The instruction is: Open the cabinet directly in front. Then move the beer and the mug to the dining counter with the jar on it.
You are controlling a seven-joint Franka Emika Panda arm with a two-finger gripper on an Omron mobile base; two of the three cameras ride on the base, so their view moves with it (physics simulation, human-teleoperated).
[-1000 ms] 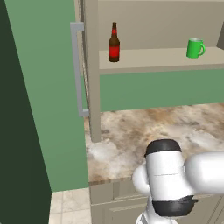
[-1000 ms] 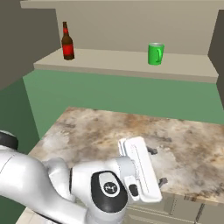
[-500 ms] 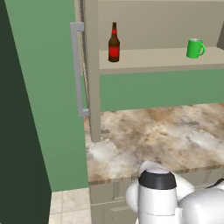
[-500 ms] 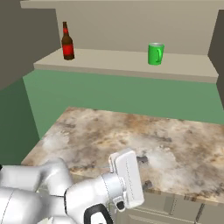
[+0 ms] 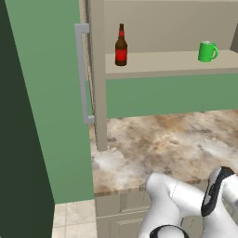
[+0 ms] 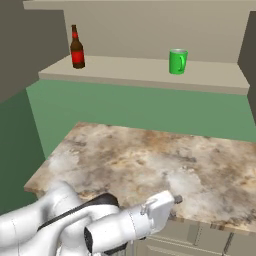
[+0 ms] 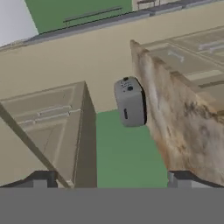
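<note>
White arm (image 6: 100, 227) lower (gripper (image 7: 109, 179) agape)

worktop: short marble worktop (image 5: 172, 139), mottled brown and beige, lying under the shelf; nothing stands on it.
back wall: green wall (image 6: 140, 107) between the shelf and the worktop, also going down on the left side.
drawers: low beige drawer units (image 5: 122, 214) under the near edge of the worktop.
floor: pale tiles (image 5: 74, 218) at the near left.
toaster: grey toaster (image 7: 129, 102) in the hand view, just beside a marble edge.
</note>
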